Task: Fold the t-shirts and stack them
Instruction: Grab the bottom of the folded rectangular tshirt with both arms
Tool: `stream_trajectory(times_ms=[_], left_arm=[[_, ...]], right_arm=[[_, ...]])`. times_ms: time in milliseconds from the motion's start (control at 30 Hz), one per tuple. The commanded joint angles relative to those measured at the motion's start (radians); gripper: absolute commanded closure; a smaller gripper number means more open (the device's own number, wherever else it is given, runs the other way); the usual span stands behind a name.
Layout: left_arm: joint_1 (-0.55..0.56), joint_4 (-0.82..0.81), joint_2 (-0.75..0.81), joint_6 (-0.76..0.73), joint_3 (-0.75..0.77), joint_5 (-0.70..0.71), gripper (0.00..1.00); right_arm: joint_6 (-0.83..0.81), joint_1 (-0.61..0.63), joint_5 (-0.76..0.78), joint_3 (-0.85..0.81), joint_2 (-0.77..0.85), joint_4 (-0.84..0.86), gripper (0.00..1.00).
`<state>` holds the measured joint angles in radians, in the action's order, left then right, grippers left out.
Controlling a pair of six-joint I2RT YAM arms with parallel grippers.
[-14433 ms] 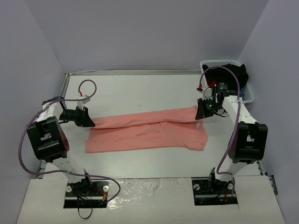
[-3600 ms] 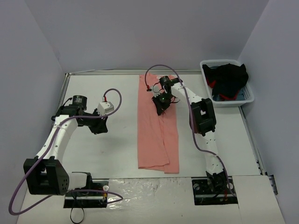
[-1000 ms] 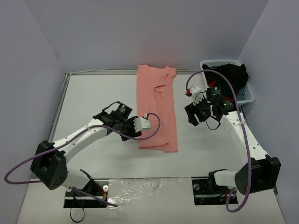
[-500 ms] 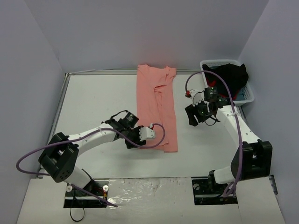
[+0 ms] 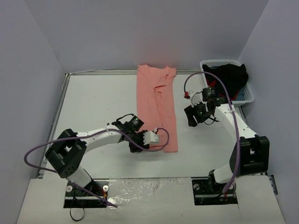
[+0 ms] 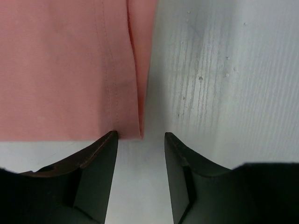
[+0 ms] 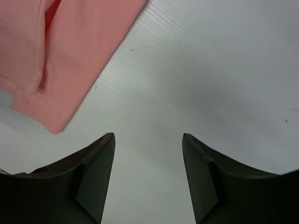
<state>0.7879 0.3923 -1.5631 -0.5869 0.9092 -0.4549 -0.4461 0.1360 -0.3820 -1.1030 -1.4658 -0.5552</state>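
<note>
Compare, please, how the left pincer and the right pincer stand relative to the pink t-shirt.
The left pincer is at the near left corner of the t-shirt, while the right pincer hangs over bare table, apart from the cloth's right edge. Ahead of the left pincer's tips lies the hem corner; ahead of the right pincer's, only table. Both are open and grip nothing.

One pink t-shirt (image 5: 156, 102), two arms (image 5: 93, 136), one white basket (image 5: 250, 93) (dark clothes (image 5: 229, 77) inside, perhaps two).

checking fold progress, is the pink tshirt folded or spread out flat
Partly folded: the t-shirt lies as a long narrow strip with overlapping layers along its length; no crosswise fold yet.
</note>
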Motion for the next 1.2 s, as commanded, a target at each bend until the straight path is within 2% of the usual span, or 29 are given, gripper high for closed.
stream_trajectory(times_ms=[0,267,333,400,533,567,733,1000,1167], left_arm=[[0.011,0.011,-0.002,0.019,0.057,0.005,0.57],[0.034,0.045,-0.080,0.042,0.106,0.051,0.58],[0.048,0.060,-0.113,0.047,0.132,0.062,0.63],[0.054,0.088,-0.133,0.044,0.146,0.059,0.76],[0.056,0.118,-0.160,0.036,0.157,0.077,0.90],[0.056,0.126,-0.157,0.035,0.151,0.078,0.97],[0.036,0.149,-0.129,0.029,0.132,0.050,0.98],[-0.085,0.287,-0.167,0.001,0.233,-0.236,0.97],[-0.154,0.401,-0.195,-0.030,0.309,-0.340,0.98]], right_arm=[[0.006,-0.007,-0.006,-0.023,0.010,-0.005,0.45],[0.006,-0.007,-0.001,-0.017,0.035,-0.006,0.45],[0.007,-0.007,0.006,-0.018,0.042,-0.008,0.45],[0.010,-0.007,0.011,-0.017,0.056,-0.008,0.45],[0.009,-0.009,0.034,-0.014,0.081,-0.011,0.44],[0.007,-0.007,0.043,-0.011,0.090,-0.015,0.44],[-0.031,-0.007,0.040,-0.017,0.127,-0.054,0.48],[-0.149,-0.004,-0.079,0.009,0.246,-0.087,0.56],[-0.311,0.019,-0.193,0.051,0.291,-0.167,0.57]])
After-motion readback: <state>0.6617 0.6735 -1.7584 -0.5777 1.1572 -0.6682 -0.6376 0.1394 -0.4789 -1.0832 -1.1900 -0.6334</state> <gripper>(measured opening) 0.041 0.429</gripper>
